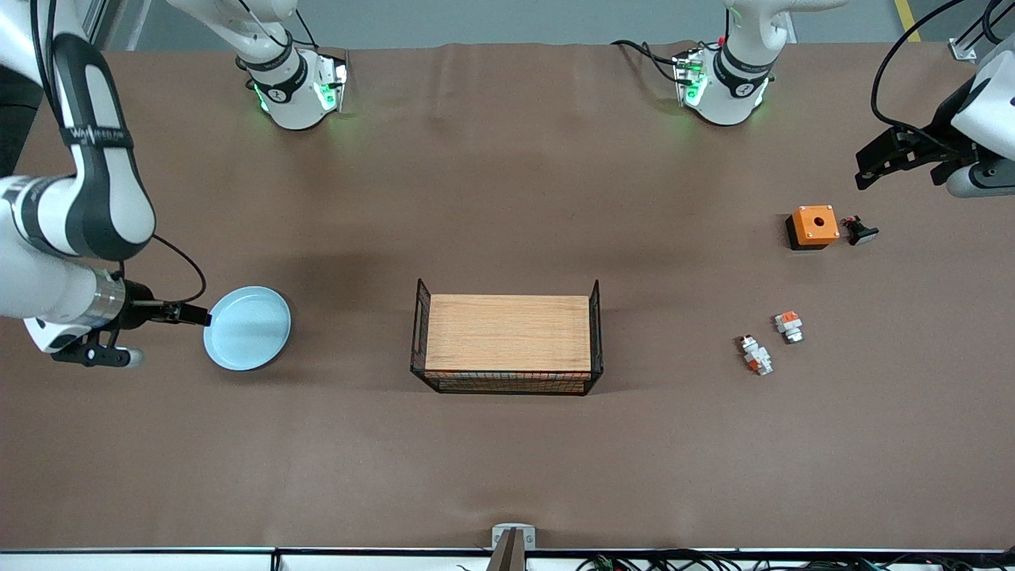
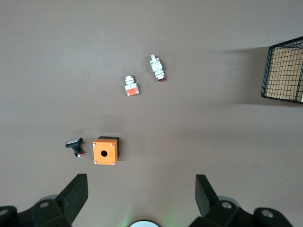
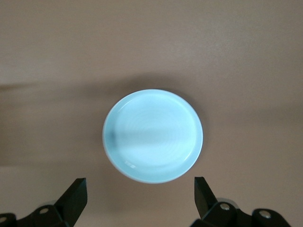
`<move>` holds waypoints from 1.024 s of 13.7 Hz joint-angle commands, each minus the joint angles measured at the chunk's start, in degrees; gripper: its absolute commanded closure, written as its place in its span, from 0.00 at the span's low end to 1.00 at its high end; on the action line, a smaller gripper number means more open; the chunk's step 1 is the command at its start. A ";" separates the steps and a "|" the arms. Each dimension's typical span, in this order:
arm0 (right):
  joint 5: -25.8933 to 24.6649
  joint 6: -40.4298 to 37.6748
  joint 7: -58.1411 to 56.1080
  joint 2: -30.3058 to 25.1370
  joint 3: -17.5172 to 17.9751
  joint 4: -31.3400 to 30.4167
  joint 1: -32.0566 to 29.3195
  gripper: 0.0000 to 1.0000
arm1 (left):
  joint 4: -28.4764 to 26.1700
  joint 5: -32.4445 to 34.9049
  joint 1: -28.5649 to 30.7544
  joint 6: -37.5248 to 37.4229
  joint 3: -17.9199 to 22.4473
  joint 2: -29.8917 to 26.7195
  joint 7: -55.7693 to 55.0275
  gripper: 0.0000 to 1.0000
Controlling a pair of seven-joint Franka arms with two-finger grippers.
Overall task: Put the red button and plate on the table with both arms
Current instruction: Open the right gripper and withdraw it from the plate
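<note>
resting flat on the table [image 1: 507, 476], the plate [image 1: 247, 328] lies free.

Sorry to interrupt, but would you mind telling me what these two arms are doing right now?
Both things are down on the table. The right tool is open, raised clear of the pale blue plate, which lies flat toward the right arm's end. The left tool is open too, up over the orange box and black push-button. The red button lies nearer the front camera, beside a squatter white piece. A wire rack stands mid-table.
</note>
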 commanded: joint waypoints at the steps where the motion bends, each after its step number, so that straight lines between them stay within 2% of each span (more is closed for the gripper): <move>1: 0.05 -4.62 1.21 -7.73 -0.14 -1.60 1.44 0.00 | -0.36 0.33 0.61 0.12 -0.41 -0.56 0.89 0.00; 6: -0.31 -11.66 1.21 -18.29 0.04 -0.55 1.54 0.00 | -0.01 0.33 0.70 -0.40 -0.32 -1.08 0.19 0.00; 10: -0.48 -21.68 1.21 -18.66 -0.31 9.54 1.01 0.00 | -0.27 0.42 0.61 -0.75 -0.40 -1.08 0.10 0.00; 14: -0.83 -21.96 1.03 -17.96 -0.49 11.67 0.57 0.00 | -0.01 0.33 0.26 -0.84 -1.72 -0.91 -0.16 0.00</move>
